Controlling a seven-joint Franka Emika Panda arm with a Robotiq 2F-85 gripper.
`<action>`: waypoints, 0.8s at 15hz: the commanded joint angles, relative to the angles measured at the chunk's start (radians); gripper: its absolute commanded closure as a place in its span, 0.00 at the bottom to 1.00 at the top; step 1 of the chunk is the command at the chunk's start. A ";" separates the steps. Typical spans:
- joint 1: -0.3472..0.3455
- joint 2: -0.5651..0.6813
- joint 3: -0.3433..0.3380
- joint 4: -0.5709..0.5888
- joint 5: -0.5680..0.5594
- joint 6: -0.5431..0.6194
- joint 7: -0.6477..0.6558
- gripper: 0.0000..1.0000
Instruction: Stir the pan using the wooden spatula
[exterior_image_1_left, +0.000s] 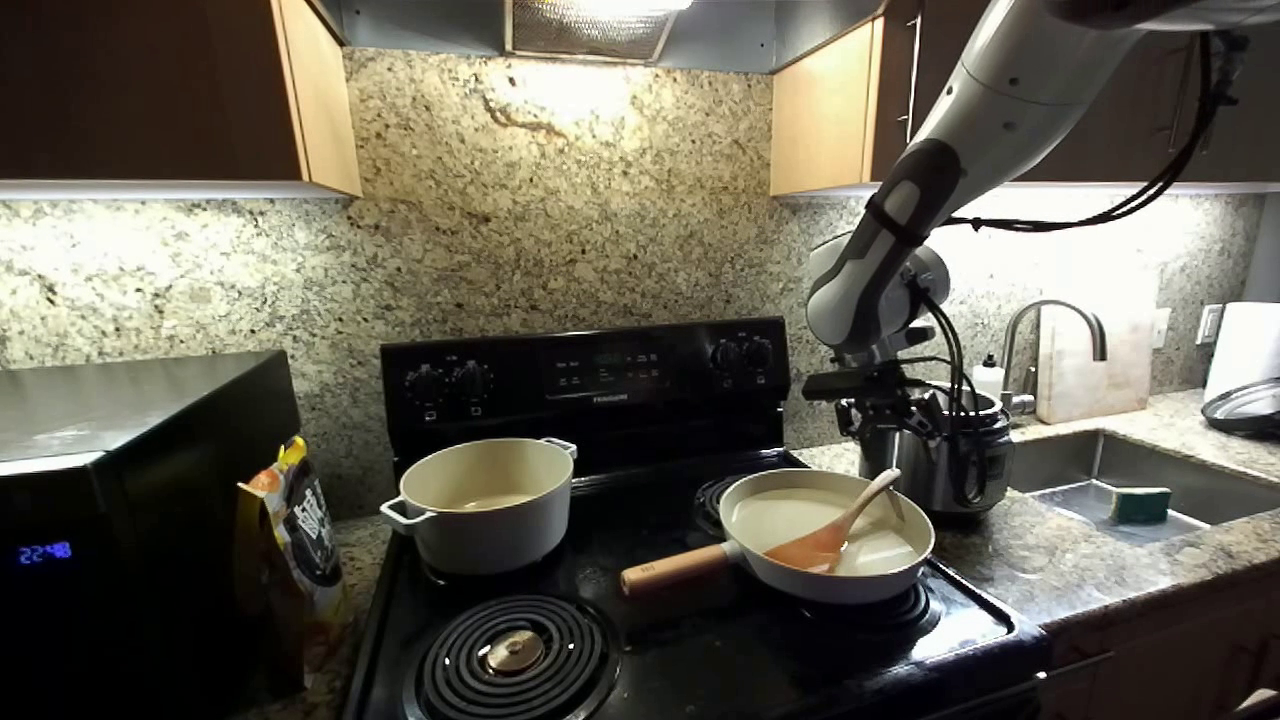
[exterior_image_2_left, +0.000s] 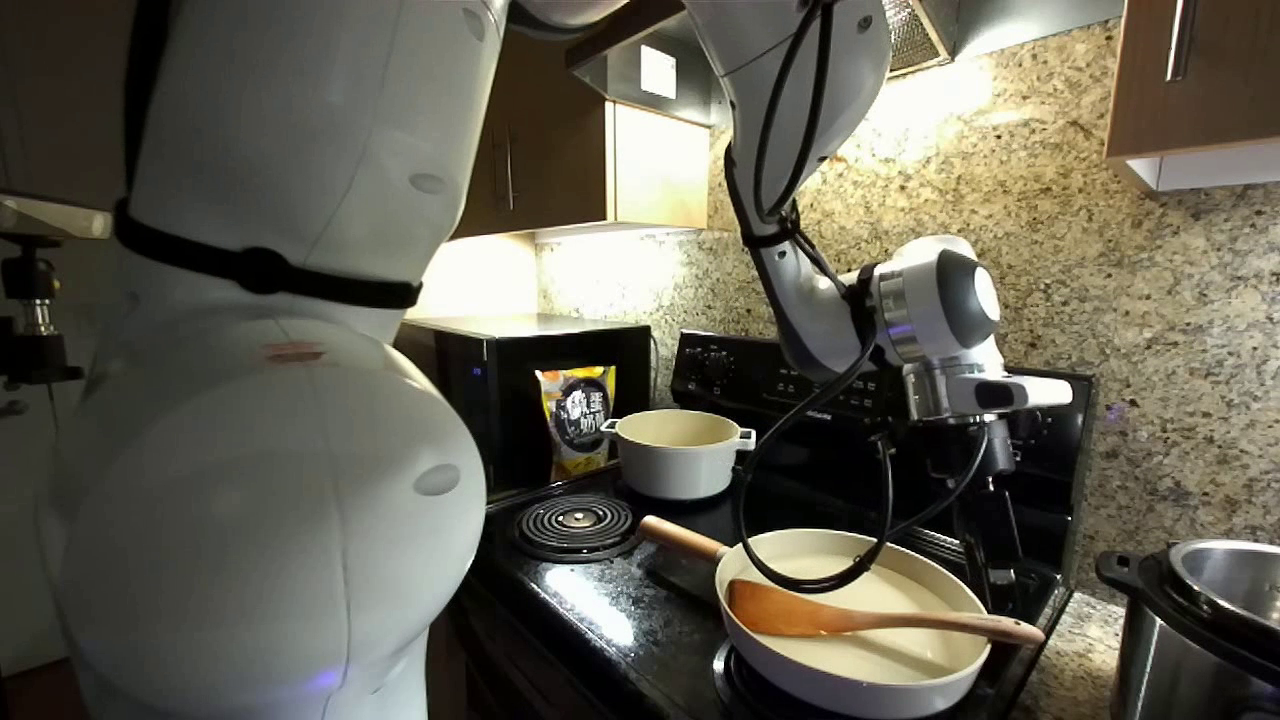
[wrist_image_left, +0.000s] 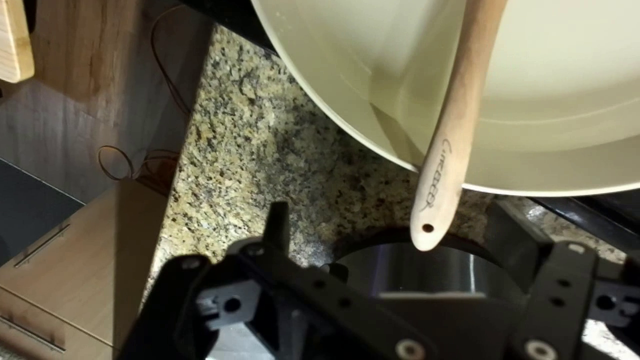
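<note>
In both exterior views you see speckled wall (exterior_image_1_left: 560, 240), dark-fronted upper cabinets (exterior_image_1_left: 140, 95), bright light at hood (exterior_image_1_left: 590, 32) and below cabinets. Your wrist view shows wood floor (wrist_image_left: 82, 120), lower cabinets (wrist_image_left: 77, 265), bar handles (wrist_image_left: 42, 245).

Glossy white arm (exterior_image_2_left: 260, 470) here, grey oval caps (exterior_image_2_left: 437, 480) dotting it, black strap (exterior_image_2_left: 262, 270) cinched round, dark cables (exterior_image_2_left: 800, 584) looping, and there's the claw (wrist_image_left: 399, 234), mostly black, pale round screws (wrist_image_left: 410, 349) showing!

Spatula (exterior_image_1_left: 808, 550) in the pan (exterior_image_1_left: 780, 512), handle (exterior_image_1_left: 870, 496) toward two o'clock.
I have my arm (exterior_image_1_left: 985, 150) at the pan's one, white pot (exterior_image_1_left: 490, 540) at nine.
</note>
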 joint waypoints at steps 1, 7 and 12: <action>0.011 0.016 -0.005 0.022 0.035 0.072 -0.130 0.00; 0.004 0.005 -0.007 -0.022 0.140 0.241 -0.274 0.00; 0.009 -0.016 -0.022 -0.081 0.262 0.289 -0.317 0.00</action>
